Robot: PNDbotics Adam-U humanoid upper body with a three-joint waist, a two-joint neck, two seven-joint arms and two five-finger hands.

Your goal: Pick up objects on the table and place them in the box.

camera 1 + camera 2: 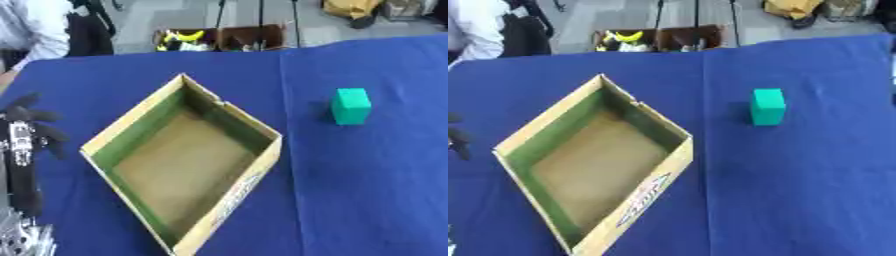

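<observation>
Left hand at 9 o'clock edge of the desk, fingers spread and relaxed, holding nothing, touching nothing visible. Its arm rises from the 7 o'clock corner, hand pointing up. Right hand not seen. Box sits center-left, turned corner-on, open top, nothing inside. 1 green block stands at 2 o'clock, well apart from the box.
</observation>
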